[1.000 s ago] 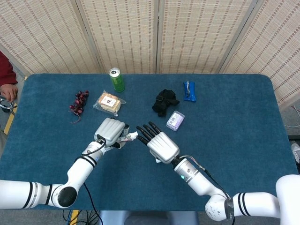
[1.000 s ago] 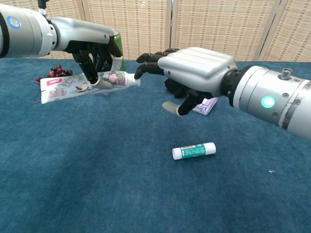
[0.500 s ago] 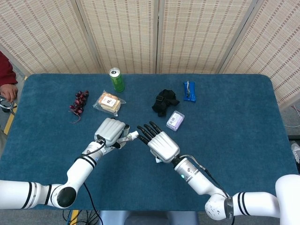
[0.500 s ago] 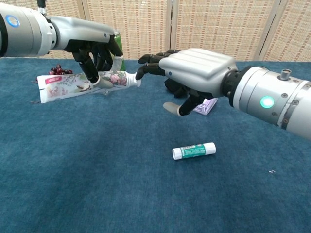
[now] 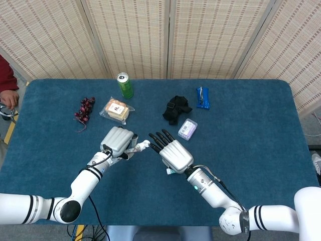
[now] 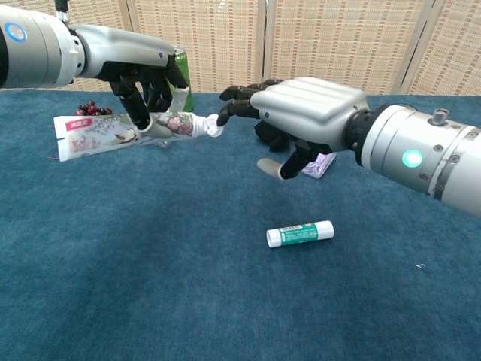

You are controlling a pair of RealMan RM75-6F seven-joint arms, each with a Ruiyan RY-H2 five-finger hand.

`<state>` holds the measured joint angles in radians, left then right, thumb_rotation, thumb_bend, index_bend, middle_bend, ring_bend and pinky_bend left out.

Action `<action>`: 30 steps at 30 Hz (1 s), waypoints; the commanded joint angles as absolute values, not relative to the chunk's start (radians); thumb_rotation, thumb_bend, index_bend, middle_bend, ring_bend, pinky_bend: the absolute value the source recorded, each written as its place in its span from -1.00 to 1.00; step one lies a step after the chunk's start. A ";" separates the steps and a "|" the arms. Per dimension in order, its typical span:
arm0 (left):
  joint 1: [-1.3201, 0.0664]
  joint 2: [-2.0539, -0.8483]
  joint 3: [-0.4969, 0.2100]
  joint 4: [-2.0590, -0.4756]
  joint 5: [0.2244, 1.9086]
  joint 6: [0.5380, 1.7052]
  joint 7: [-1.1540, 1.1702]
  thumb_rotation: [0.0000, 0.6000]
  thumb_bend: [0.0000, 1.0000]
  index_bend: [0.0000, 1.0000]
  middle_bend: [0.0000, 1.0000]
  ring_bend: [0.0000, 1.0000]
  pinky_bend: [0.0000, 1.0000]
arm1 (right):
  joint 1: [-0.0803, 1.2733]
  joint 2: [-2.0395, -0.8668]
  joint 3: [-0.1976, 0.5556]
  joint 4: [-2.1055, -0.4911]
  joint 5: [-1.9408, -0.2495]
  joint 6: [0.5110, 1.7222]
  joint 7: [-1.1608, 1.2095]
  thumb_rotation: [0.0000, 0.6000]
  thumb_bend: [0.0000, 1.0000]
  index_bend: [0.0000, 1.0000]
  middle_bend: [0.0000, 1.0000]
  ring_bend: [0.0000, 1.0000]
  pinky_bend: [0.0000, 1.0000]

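Glue stick (image 6: 300,234) lies nearest, on the blue bench (image 6: 150,301) toward its front edge, below the right hand (image 6: 304,113). That hand's fingers (image 6: 233,111) are spread, only the index fingertip at the tube's white cap. Left hand (image 6: 143,86) grips the tube (image 6: 124,129) above the bench's middle, fingers wrapped round it. Toward the far edge sit grapes (image 5: 85,109), a green can (image 5: 125,85) and a black cloth (image 5: 176,109).

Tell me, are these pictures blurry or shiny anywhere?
Head view: sharp and evenly lit, with only soft shadows under the left hand and right hand. Chest view: the tube and the glue stick are crisp; the right hand's silver back shows pale glare, and the near forearms look oversized because they are close to the lens.
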<state>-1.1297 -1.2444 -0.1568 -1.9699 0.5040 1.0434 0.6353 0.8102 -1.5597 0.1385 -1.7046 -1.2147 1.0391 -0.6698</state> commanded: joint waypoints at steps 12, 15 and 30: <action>-1.115 -1.220 -0.155 -2.005 0.540 1.047 0.615 1.00 -0.33 0.26 0.50 -0.02 -0.44 | 0.811 -1.560 0.138 -1.697 -1.207 1.039 -0.666 1.00 -0.30 -0.63 -1.00 -1.00 -1.00; -1.111 -1.216 -0.151 -2.015 0.553 1.049 0.613 1.00 -0.33 0.26 0.50 -0.02 -0.44 | 0.811 -1.560 0.137 -1.692 -1.205 1.039 -0.664 1.00 -0.30 -0.63 -1.00 -1.00 -1.00; -1.103 -1.207 -0.131 -2.011 0.580 1.040 0.616 1.00 -0.33 0.25 0.50 -0.02 -0.44 | 0.798 -1.531 0.127 -1.710 -1.217 1.049 -0.645 1.00 -0.30 -0.63 -1.00 -1.00 -1.00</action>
